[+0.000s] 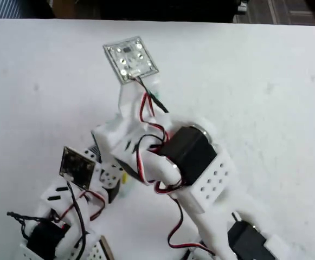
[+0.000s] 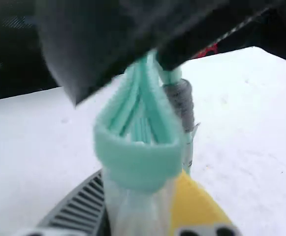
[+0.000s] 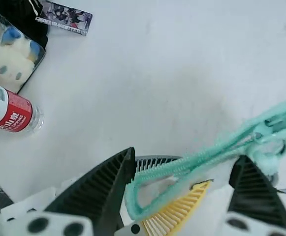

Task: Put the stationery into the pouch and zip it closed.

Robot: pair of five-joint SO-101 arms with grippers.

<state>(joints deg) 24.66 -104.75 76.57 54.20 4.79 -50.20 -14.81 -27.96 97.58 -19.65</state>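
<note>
the left gripper (image 2: pixel 140 174) pinches the mint pouch (image 2: pixel 138 147) between its grey and yellow fingers (image 2: pixel 197 206). the right gripper (image 3: pixel 186 157) is spread wide, its black fingers (image 3: pixel 103 182) either side of the pouch's zipper edge (image 3: pixel 216 147).

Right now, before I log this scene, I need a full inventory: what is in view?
pouch: one, clear with mint-green zip edge, raised above the table.
pen: one, grey grip, against the zip edge; in or out unclear.
bottle: one, red and white label, on the table beside the toy.
plush toy: one, cream and blue, in a dark box.
card: one, dark print, flat on the table.
table: one, white.
left gripper: one, grey and yellow fingers, shut on the pouch.
right gripper: one, black fingers, open around the zip edge.
</note>
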